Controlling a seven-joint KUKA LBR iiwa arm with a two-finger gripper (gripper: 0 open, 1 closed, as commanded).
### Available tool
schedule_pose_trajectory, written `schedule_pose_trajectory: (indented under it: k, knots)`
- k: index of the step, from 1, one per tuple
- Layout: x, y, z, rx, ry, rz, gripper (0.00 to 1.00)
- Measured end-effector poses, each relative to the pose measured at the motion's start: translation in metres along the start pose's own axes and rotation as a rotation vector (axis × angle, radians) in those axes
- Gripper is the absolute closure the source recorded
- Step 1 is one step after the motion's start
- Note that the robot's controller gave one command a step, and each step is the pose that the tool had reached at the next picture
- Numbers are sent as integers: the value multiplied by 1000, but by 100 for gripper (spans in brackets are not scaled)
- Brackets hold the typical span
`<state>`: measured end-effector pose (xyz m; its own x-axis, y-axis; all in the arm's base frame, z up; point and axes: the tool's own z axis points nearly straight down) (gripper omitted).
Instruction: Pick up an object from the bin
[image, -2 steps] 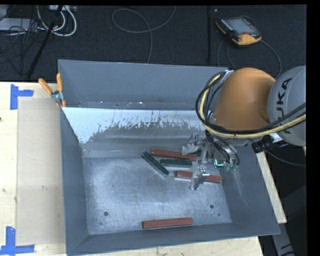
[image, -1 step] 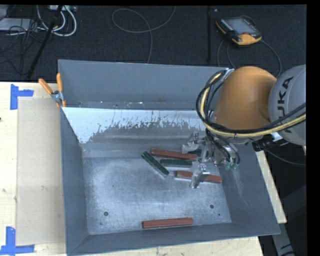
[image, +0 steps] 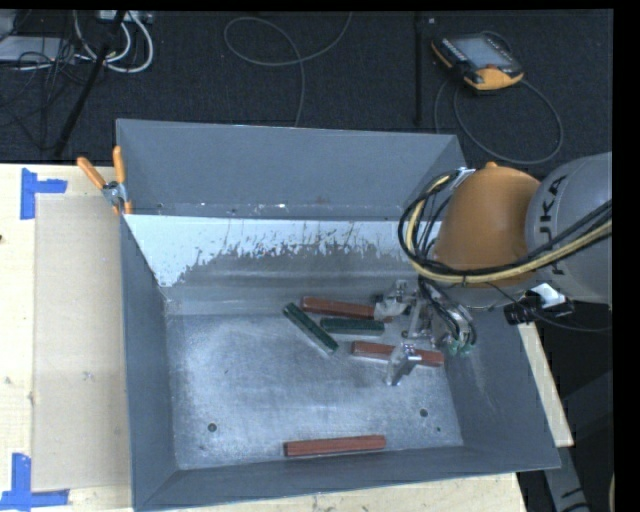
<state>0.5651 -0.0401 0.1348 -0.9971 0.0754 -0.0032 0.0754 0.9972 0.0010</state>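
Camera view: the wrist hardware and cable loops partly cover the right end of the cluster. The end effector reads as a tangle of metal and wires. Can't tell how far open it is, or whether anything is clamped in it.

Its tip is down at a red-brown flat bar lying right of centre on the floor of the bin, near the right wall. The bar's middle runs under the tooling. Touching or just above it: can't tell.

Just beside that bar, toward the back wall:
- a dark green bar, roughly parallel to it
- a second brown bar behind the green one, its right end hidden by the wrist
- a tilted dark green bar at the left of the group; its upper end touches or overlaps the others, hard to separate

A long red-brown bar lies well apart, alone, along the front wall.

The orange cover hides the back right corner of the bin floor. The arm is cut off at the right.

Writing: black "KU" on the grey arm housing, the rest out of view. No readable labels on the bars. A handheld unit lies on the dark floor behind the bin, its screen illegible.
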Motion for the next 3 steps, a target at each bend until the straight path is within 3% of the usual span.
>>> schedule_pose_trajectory:
  k: [1, 2, 3]
  knots:
    - [-11, -14, 11, 1, 7, 23, 0]
    - [-14, -48, 24, 0, 4, -195, 0]
    - [-31, -52, 58, 4, -3, -248, 0]
